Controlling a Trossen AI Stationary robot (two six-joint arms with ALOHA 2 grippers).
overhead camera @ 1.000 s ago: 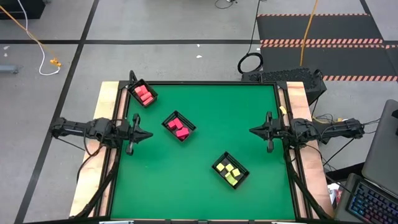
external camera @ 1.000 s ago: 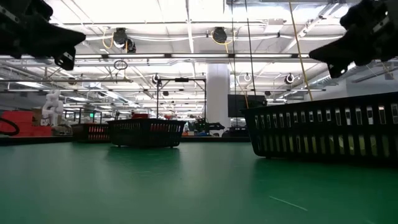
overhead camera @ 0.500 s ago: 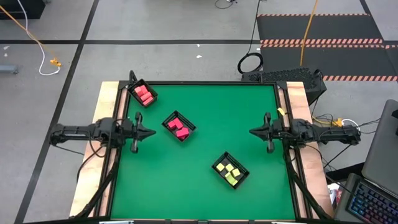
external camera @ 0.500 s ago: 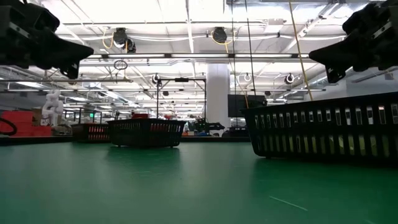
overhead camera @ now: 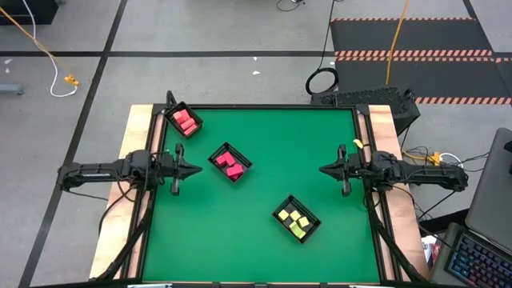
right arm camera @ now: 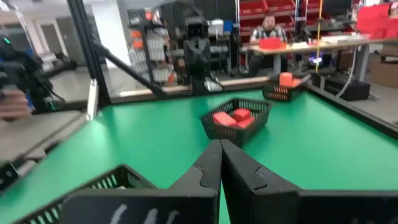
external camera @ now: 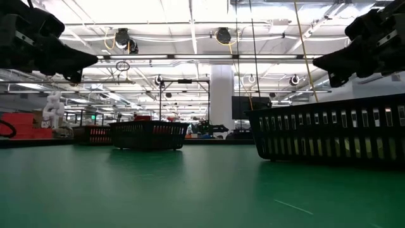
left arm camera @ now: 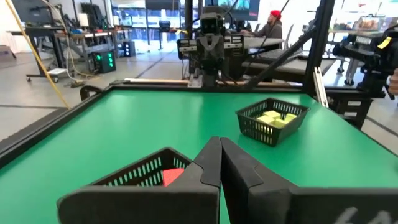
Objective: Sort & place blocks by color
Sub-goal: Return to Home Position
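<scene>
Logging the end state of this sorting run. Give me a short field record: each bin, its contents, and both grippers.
corner bin: pink-red blocks, at the table's far left corner
middle bin: red blocks
third bin: yellow blocks, right of centre
left gripper: shut, empty, above the table's left side
right gripper: shut, empty, above the right side

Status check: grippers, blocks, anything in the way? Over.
Left gripper shut, empty, at green table's left edge; right gripper shut, empty, at right edge. Red blocks in two bins, yellow blocks in the third. No loose blocks seen.
</scene>
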